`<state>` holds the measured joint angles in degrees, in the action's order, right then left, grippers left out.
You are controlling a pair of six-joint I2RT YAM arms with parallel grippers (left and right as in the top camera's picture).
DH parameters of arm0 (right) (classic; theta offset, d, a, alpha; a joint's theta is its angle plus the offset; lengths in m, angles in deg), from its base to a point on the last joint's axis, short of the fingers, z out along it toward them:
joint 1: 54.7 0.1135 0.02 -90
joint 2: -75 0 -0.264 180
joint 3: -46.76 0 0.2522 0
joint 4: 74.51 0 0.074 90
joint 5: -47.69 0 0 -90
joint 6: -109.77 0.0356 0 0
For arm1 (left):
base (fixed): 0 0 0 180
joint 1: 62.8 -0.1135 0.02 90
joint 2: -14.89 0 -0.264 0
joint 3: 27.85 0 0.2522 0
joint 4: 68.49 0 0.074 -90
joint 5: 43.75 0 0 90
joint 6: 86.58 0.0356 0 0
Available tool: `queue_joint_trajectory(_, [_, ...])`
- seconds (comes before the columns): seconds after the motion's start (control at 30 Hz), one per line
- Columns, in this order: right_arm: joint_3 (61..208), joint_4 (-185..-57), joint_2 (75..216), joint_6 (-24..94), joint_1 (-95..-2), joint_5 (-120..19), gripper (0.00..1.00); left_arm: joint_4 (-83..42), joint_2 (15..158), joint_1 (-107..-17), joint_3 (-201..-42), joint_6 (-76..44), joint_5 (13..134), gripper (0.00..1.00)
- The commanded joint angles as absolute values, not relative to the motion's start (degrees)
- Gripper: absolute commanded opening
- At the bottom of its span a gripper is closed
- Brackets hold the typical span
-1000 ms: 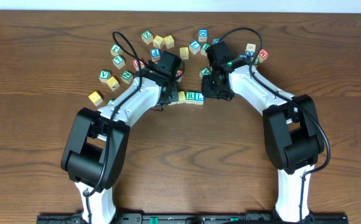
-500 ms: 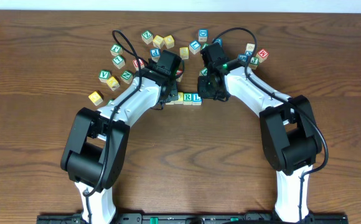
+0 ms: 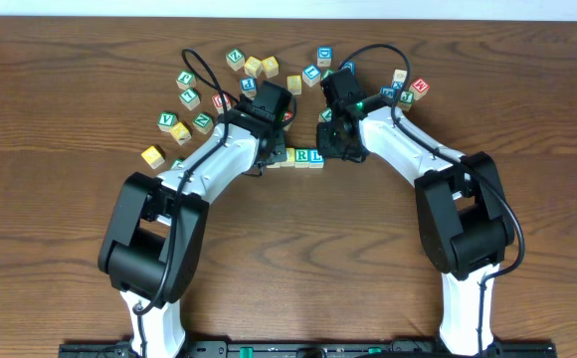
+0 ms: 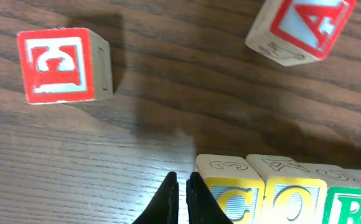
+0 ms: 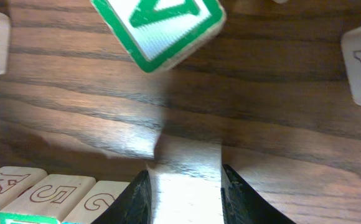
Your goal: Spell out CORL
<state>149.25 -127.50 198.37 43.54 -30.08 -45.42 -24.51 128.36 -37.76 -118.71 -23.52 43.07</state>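
Take the R cube (image 3: 302, 155) as your landmark: it lies flat on the tabletop (image 3: 298, 249), green letter up, between your two arms. Touching its right side you have the L cube (image 3: 315, 156). Touching its left side is the O cube (image 4: 292, 199), with the C cube (image 4: 236, 199) one place further left. The four make one straight row that reads CORL in the overhead view. Your right pincer (image 5: 185, 179) stands at the L end of the row, just right of the R cube, and it is partly open beside the L cube. In the right wrist view only bare tabletop shows in the gap between the two fingers (image 5: 140, 196). Your left pincer (image 4: 182, 185) is at the opposite end, left of the R cube past the O and C cubes. Its fingers are pressed together with nothing between them. The tips are just beside the outer edge of the C cube, and I cannot tell whether they touch it. Beyond the R cube, on the side away from the arm bases, a red E cube (image 4: 59, 65) and a red A cube (image 4: 302, 28) lie apart from the row. A green V cube (image 5: 159, 28) lies there too, turned at an angle, near the right pincer. More loose cubes (image 3: 259, 67) are scattered farther behind the R cube.
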Motion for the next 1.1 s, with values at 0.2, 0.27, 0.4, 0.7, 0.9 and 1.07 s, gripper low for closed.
queue_joint_trajectory(0.2, [149.3, -130.0, 199.3, 42.0, -29.5, -47.4, 0.31, -23.9, 129.0, -35.2, -118.2, -19.1, 44.3, 0.08])
queue_joint_trajectory(0.27, [149.3, -130.9, 199.3, 42.0, -29.5, -47.4, 0.31, -23.5, 129.0, -35.2, -118.2, -18.3, 44.3, 0.08])
queue_joint_trajectory(0.4, [149.3, -132.6, 199.3, 42.0, -29.5, -47.5, 0.31, -22.0, 129.0, -35.2, -118.2, -16.9, 44.3, 0.08])
queue_joint_trajectory(0.7, [149.3, -134.0, 199.3, 41.9, -29.5, -48.3, 0.31, -20.6, 129.0, -35.2, -118.2, -15.2, 44.3, 0.08])
queue_joint_trajectory(0.9, [149.8, -134.1, 198.7, 41.3, -30.4, -48.4, 0.33, -20.8, 128.9, -36.1, -118.3, -14.2, 44.0, 0.08])
queue_joint_trajectory(1.07, [150.8, -134.3, 197.9, 40.4, -31.8, -48.0, 0.35, -20.4, 127.8, -38.8, -119.4, -13.9, 44.1, 0.12])
